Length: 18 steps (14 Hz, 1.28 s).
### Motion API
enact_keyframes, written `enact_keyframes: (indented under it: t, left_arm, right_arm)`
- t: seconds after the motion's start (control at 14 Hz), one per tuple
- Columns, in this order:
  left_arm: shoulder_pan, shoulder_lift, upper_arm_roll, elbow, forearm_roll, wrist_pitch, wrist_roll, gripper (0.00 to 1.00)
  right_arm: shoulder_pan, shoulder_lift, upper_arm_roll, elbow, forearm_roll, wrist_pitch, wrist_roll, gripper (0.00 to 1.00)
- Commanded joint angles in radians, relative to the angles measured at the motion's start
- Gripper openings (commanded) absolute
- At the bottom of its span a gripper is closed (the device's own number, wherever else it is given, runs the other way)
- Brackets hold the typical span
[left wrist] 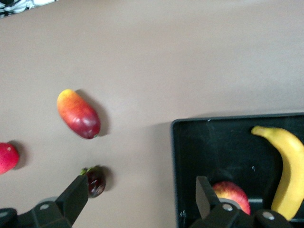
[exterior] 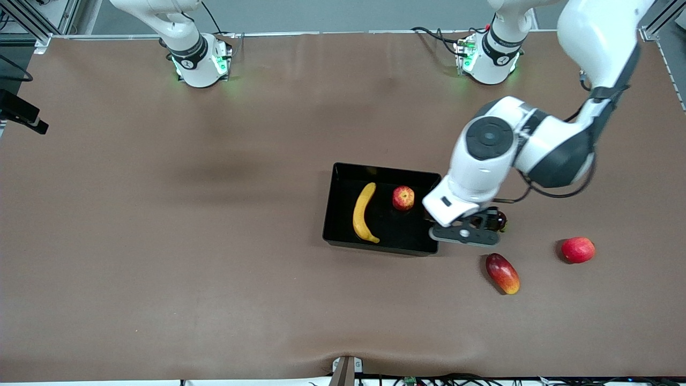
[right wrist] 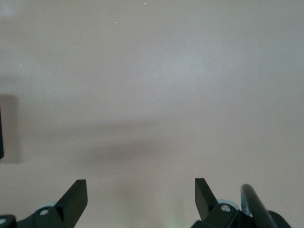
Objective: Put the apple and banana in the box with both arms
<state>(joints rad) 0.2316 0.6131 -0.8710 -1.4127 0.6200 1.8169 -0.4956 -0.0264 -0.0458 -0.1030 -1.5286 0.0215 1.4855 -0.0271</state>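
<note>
Fingers [left wrist: 76, 197] wide apart, empty, both arms; apple [exterior: 403, 198], banana [exterior: 364, 213] boxed.

White arms [exterior: 477, 166], black joint bands

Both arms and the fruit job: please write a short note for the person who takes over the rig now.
Left tool: open, holding nothing, over the box's edge at the left arm's end.
Right tool: open, holding nothing, over bare table; that arm waits.
Box: the banana and the apple both lie in it, apart from each other.
Outside the box: mango, pink-red fruit, small dark fruit under the left tool.
Done: both fruits are in.
Left: probably only to draw the left arm back.
</note>
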Motion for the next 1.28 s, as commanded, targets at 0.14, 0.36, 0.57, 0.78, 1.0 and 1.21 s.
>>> enact_keyframes:
  t: [0.14,0.36,0.57,0.78,1.0,1.21]
  left_arm:
    - [0.083,-0.087,-0.010,0.021,-0.040,-0.116,0.081,1.00]
    - [0.116,-0.138,0.001,0.020,-0.032,-0.143,0.107,1.00]
    - [0.134,-0.156,0.004,0.021,-0.043,-0.156,0.121,1.00]
    - [0.114,-0.239,0.069,0.014,-0.119,-0.184,0.127,1.00]
    - [-0.033,-0.329,0.305,0.014,-0.263,-0.191,0.210,1.00]
    - [-0.153,-0.386,0.498,0.000,-0.373,-0.192,0.265,1.00]
  right_arm:
    - [-0.018,0.006,0.012,0.018,0.001,-0.013,-0.005,1.00]
    - [-0.018,0.006,0.011,0.018,0.001,-0.013,-0.004,1.00]
    - [-0.018,0.006,0.011,0.018,0.001,-0.013,-0.004,1.00]
    - [-0.018,0.006,0.012,0.019,0.001,-0.011,-0.002,1.00]
    - [-0.018,0.006,0.012,0.019,0.001,-0.011,-0.004,1.00]
    - [-0.018,0.006,0.011,0.019,0.001,-0.013,-0.002,1.00]
